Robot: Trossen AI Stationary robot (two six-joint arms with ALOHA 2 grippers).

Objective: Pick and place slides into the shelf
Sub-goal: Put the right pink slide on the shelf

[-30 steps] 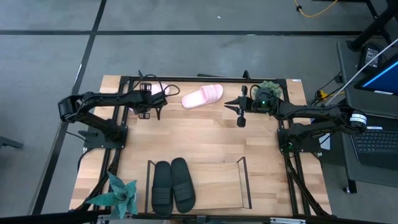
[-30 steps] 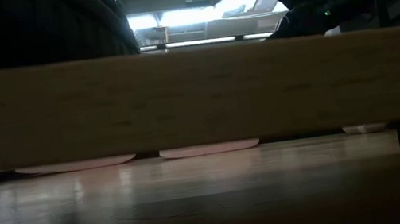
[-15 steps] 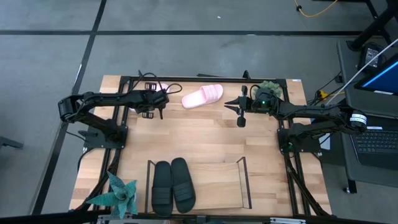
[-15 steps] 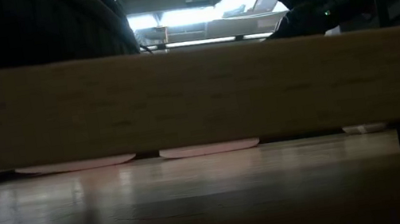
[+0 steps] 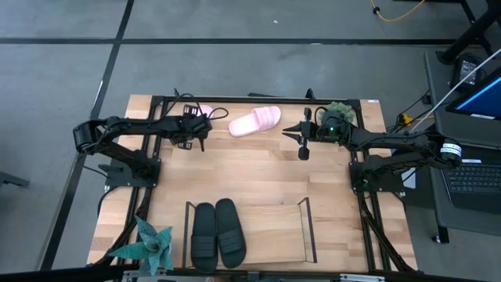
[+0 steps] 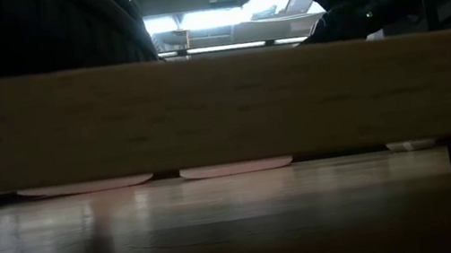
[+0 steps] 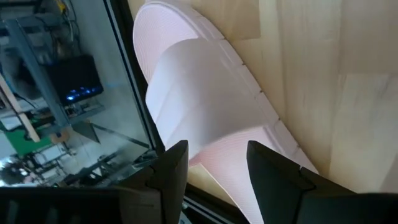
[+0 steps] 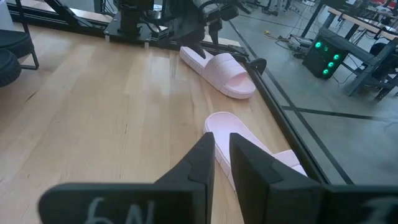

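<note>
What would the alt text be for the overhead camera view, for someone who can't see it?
Seen from above, the left gripper hovers over a pink slide at the table's far edge, while the right gripper waits beside a second pink slide. Two black slides already sit in the left half of the wire shelf at the near edge, by a potted plant.

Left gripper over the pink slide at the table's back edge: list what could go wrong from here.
1. The pink slide lies right against the black frame rail, so the open left gripper may strike the rail as it closes.
2. The fingers straddle only one end of the slide, so it may tilt or slip once lifted.
3. The black slides already fill the shelf's left side; placement must go beside them.
</note>
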